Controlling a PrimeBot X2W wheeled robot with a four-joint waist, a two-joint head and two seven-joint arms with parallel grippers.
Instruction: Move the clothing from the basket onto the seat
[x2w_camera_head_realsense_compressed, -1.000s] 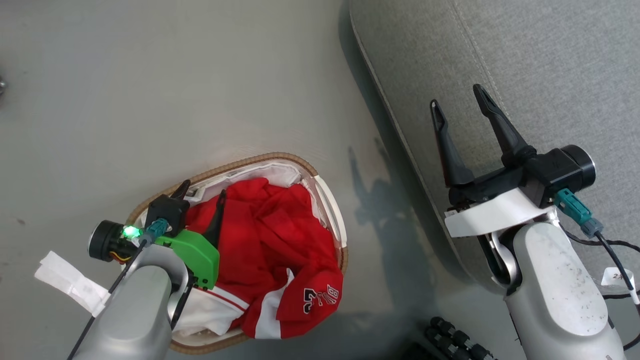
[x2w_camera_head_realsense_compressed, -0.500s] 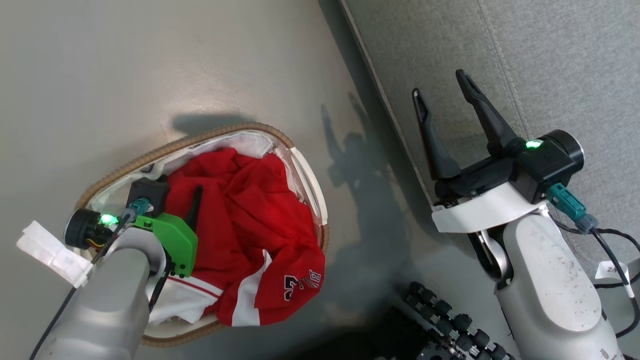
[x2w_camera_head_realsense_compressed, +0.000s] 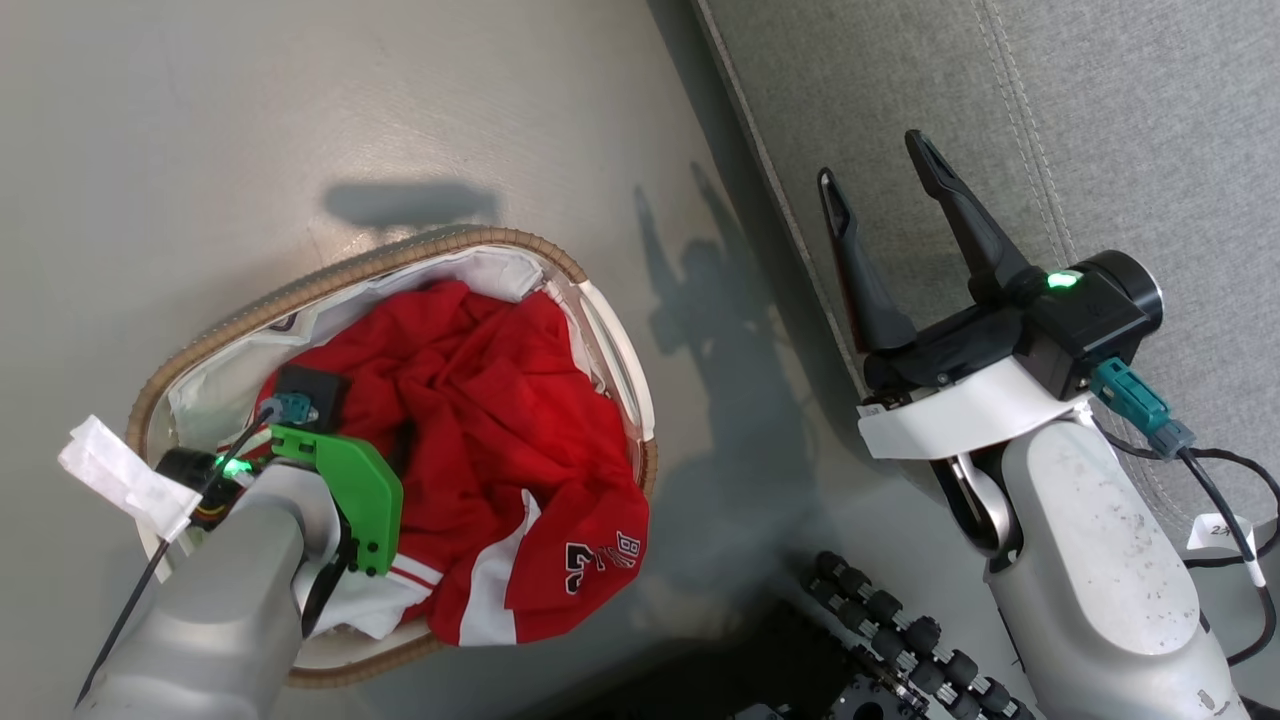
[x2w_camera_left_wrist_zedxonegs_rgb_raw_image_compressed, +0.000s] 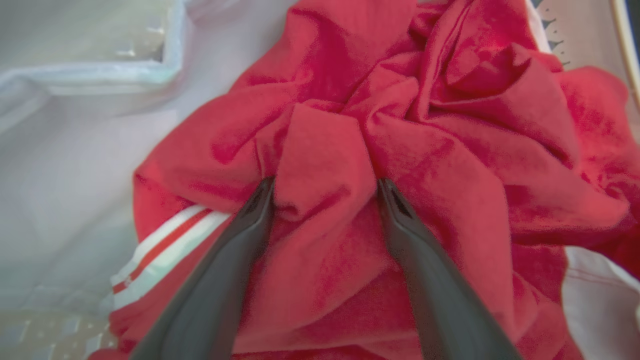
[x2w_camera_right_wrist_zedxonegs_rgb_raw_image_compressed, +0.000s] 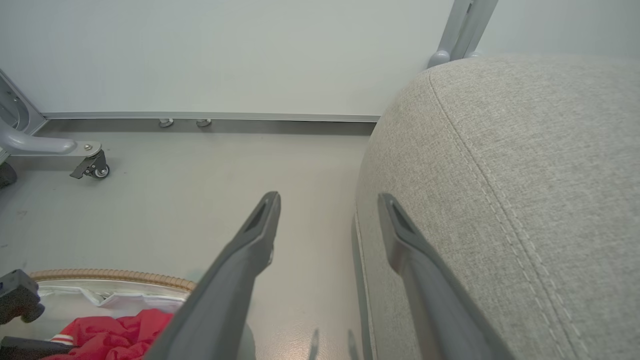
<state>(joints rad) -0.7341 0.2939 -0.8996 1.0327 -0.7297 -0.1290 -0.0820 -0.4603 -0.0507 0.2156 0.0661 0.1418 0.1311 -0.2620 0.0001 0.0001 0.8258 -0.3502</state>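
Filling the basket (x2w_camera_head_realsense_compressed: 300, 291), crumpled red clothing (x2w_camera_head_realsense_compressed: 480, 400) shows white stripes.

Both forearms were smooth silver-grey shells, the right forearm (x2w_camera_head_realsense_compressed: 1090, 560) speckled with small dark marks. The right gripper (x2w_camera_head_realsense_compressed: 868, 157) had two long, tapering black fingers on a black base, with a white collar (x2w_camera_head_realsense_compressed: 960, 420) below it and beside it a round black camera (x2w_camera_head_realsense_compressed: 1120, 300) lit green. A teal connector (x2w_camera_head_realsense_compressed: 1135, 405) fed a black cable (x2w_camera_head_realsense_compressed: 1225, 460) that carried a white tag (x2w_camera_head_realsense_compressed: 1220, 535). The left forearm (x2w_camera_head_realsense_compressed: 220, 610) bore a bright green bracket (x2w_camera_head_realsense_compressed: 350, 490) and white tape (x2w_camera_head_realsense_compressed: 125, 475). The left gripper (x2w_camera_left_wrist_zedxonegs_rgb_raw_image_compressed: 325, 183) had matching dark grey fingers.
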